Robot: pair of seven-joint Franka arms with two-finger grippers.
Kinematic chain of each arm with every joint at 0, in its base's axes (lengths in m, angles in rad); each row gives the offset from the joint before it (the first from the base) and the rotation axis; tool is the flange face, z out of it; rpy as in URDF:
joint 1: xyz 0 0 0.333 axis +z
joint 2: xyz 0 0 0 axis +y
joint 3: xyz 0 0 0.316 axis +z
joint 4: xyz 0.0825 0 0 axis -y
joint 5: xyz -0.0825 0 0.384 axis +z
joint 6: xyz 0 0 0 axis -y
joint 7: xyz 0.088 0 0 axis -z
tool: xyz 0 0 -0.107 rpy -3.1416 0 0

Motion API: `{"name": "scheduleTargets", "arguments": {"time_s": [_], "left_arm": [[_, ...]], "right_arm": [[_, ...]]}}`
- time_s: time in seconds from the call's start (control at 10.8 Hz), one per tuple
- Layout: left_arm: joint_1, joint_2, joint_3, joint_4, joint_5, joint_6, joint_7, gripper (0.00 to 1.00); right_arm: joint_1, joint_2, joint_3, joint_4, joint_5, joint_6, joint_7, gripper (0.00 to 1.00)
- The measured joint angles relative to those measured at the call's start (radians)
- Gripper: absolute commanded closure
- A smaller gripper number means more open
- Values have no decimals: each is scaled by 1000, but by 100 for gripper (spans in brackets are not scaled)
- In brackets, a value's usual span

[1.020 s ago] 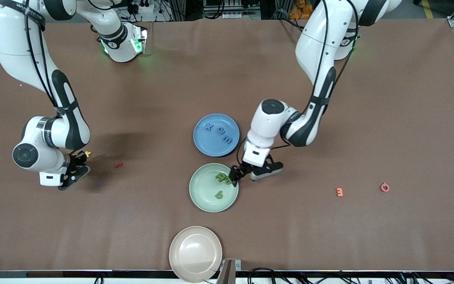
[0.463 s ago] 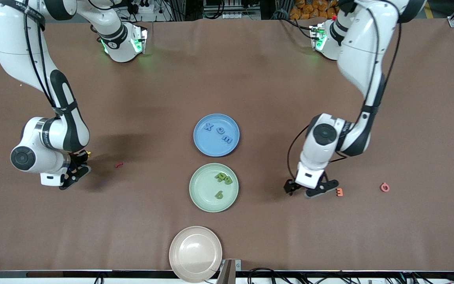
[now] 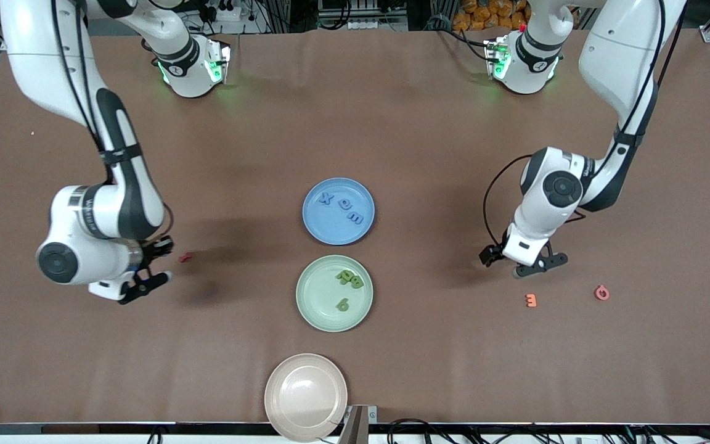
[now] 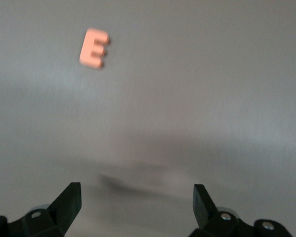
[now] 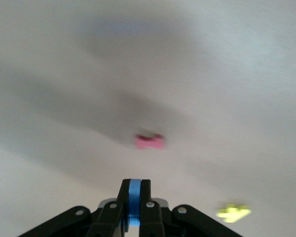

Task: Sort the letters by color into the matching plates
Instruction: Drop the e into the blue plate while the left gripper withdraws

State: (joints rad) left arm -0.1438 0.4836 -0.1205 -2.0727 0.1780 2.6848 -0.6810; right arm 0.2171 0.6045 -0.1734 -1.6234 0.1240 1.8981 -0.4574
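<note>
My right gripper point(image 3: 161, 248) is shut on a small blue letter point(image 5: 133, 196), above the table beside a red letter point(image 3: 185, 258), which also shows in the right wrist view point(image 5: 149, 142). A yellow letter point(image 5: 233, 213) lies close by; in the front view the arm hides it. My left gripper point(image 3: 490, 254) is open and empty point(image 4: 135, 197) above the table near an orange letter E point(image 3: 531, 300) point(image 4: 93, 48). The blue plate point(image 3: 330, 229) holds three blue letters. The green plate point(image 3: 318, 296) holds three green letters.
A beige-pink plate point(image 3: 306, 388) stands empty at the table edge nearest the front camera. A pink letter point(image 3: 601, 293) lies beside the orange one, toward the left arm's end of the table.
My left gripper left the green plate, swung toward the left arm's end to the orange letter, then drew back from it. My right gripper shifted from the yellow letter toward the red one.
</note>
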Motion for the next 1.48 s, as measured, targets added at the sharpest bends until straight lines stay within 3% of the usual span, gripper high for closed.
{"name": "scheduleTargets", "arguments": {"time_s": [0.37, 0.65, 0.83, 1.11, 1.2, 1.3, 1.48], "left_arm": [[15, -193, -5, -188, 0, 0, 45, 0], [89, -314, -5, -207, 1, -61, 254, 0], [138, -389, -5, -174, -11, -173, 341, 0], [157, -437, -5, 34, -164, -441, 441, 0], [157, -440, -7, 103, -179, -520, 444, 0], [157, -445, -7, 142, -182, -559, 444, 0], [160, -460, -6, 166, -195, -576, 444, 0]], "right_arm": [[141, -22, 130, 50, 73, -46, 535, 100], [263, -20, 200, 61, 122, 30, 850, 100], [312, -13, 253, 57, 123, 92, 1007, 100], [338, 16, 325, 51, 67, 130, 1140, 100], [341, 27, 343, 44, 46, 157, 1179, 40], [347, 37, 350, 34, 37, 181, 1194, 28], [347, 43, 350, 28, 32, 192, 1196, 26]]}}
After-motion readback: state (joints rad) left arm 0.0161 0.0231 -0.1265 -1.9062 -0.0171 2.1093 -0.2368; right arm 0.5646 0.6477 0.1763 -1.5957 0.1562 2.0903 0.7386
